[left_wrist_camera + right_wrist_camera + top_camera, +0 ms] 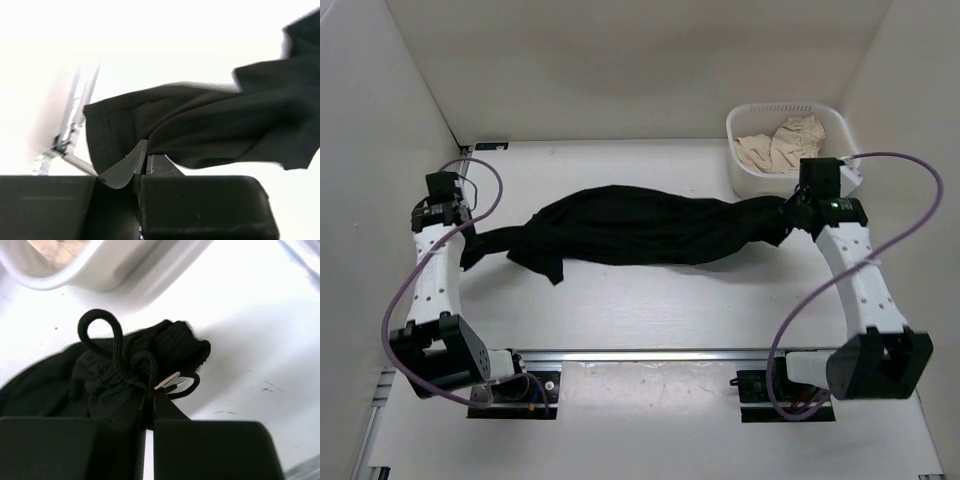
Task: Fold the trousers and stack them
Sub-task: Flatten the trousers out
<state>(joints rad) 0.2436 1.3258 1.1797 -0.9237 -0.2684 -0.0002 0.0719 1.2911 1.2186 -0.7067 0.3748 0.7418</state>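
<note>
Trousers: black trousers (640, 228), pulled out long across the middle of the table (650, 320) from 9 o'clock to 3 o'clock. They are bunched and creased along the whole length, with one loose corner pointing toward 7 o'clock.
Left end: my left gripper (465, 228) is at 9 o'clock. In my left wrist view its fingers are pressed together (144, 162) with a hemmed leg end pinched between them.
Right end: my right gripper (788, 212) is at 3 o'clock. In my right wrist view it is clamped (149, 395) on the gathered waistband.
Drawstring: a black drawstring (112, 347) is knotted just beside my right fingers. One loop stands toward 11 o'clock, and a metal-tipped end pokes out toward 3 o'clock.
Basket: a white basket (740, 165) sits at 2 o'clock on the table, just beyond my right gripper. I cannot tell whether it touches the trousers.
Cloth: a crumpled beige cloth (780, 145) lies inside the basket.
Cables: purple cables (395, 300) loop outward from each of my arms.
</note>
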